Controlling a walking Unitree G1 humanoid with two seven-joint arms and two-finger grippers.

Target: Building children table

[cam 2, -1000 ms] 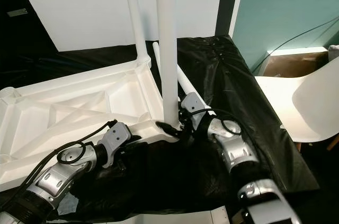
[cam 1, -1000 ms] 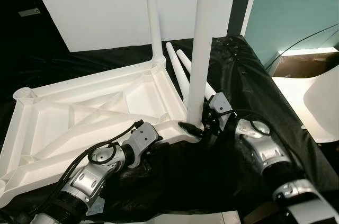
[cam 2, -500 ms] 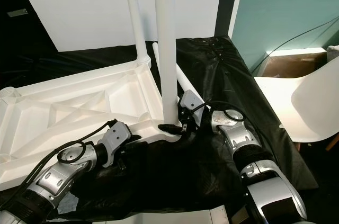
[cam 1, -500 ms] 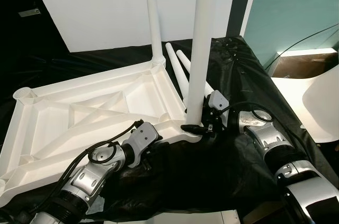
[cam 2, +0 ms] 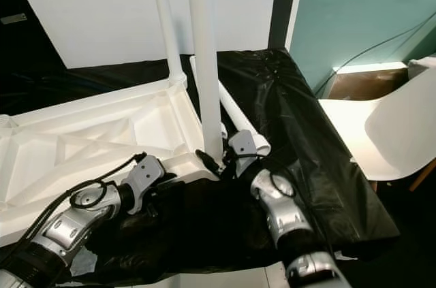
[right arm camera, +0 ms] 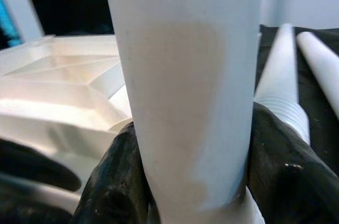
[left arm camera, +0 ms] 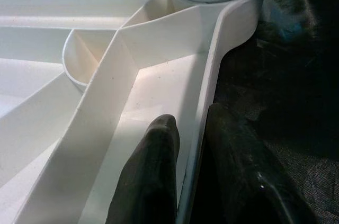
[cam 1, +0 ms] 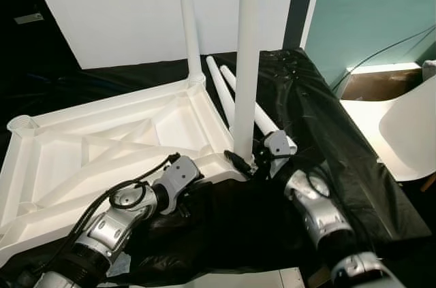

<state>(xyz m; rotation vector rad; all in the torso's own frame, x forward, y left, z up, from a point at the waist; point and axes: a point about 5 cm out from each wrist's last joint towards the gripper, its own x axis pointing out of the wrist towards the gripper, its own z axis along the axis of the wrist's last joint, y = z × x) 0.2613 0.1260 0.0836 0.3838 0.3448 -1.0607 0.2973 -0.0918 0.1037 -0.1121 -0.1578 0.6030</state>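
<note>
The white table top lies upside down on black cloth, ribs facing up. One white leg stands in its far corner socket. A second leg stands upright in the near right corner socket. My right gripper is shut on the base of this second leg, and its black fingers press both sides of the leg. My left gripper is shut on the table top's rim, just short of that corner, one finger on each side. Two loose legs lie on the cloth behind.
A white chair stands to the right, past the edge of the black cloth. A white board leans behind the table top. Beyond it to the right are a teal wall, a cable and a brown box.
My right forearm has swung from the right side toward me round the leg's base while still gripping it. The left gripper holds the same spot. The camera has shifted slightly.
</note>
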